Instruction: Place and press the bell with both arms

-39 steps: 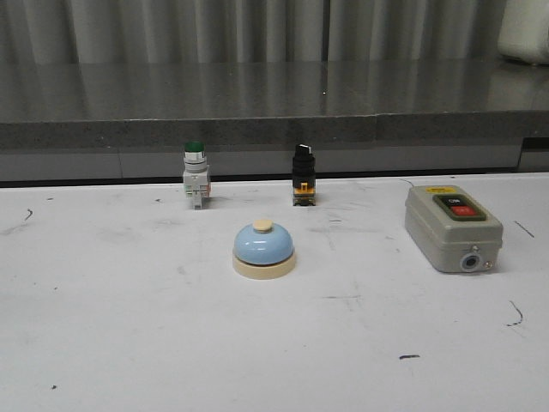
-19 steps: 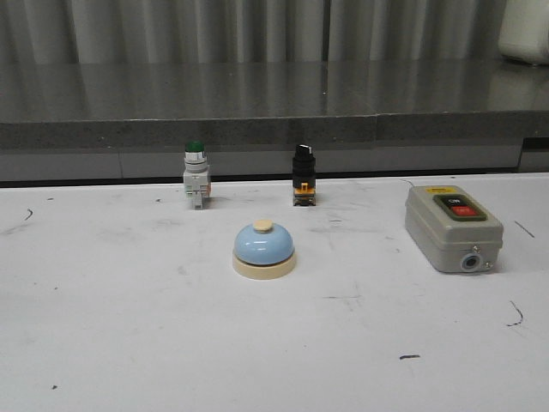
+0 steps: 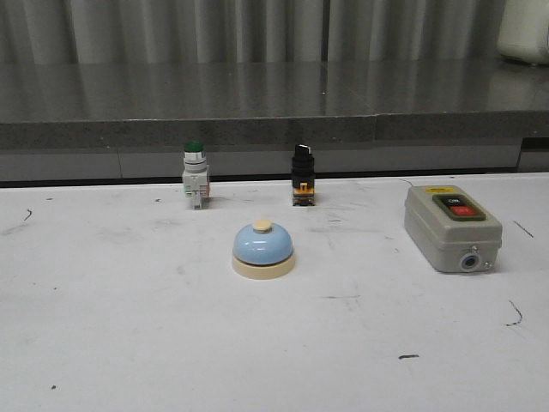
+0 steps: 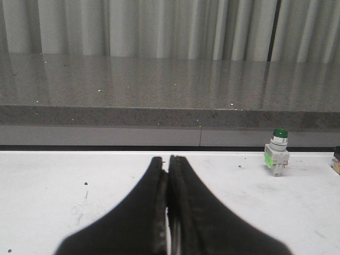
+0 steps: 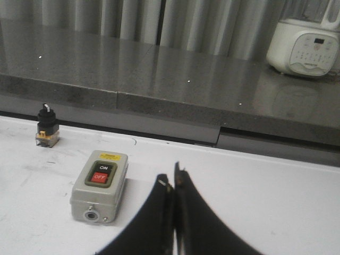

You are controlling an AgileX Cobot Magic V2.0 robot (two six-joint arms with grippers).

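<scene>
Since the bell (image 3: 263, 249) sits upright mid-tabletop (image 3: 129, 343), at about 5 o'clock from the green button (image 3: 195, 174) and 9 o'clock from the switch box (image 3: 452, 227), neither empty, pinched-together left hand (image 4: 168, 175) nor right hand (image 5: 173, 194) looks clearly nearer.

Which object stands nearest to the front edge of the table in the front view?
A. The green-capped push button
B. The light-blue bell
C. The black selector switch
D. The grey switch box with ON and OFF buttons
B. The bell sits lower in the front view than the grey switch box, the green-capped push button and the black selector switch, so it is closest to the front edge.
</scene>
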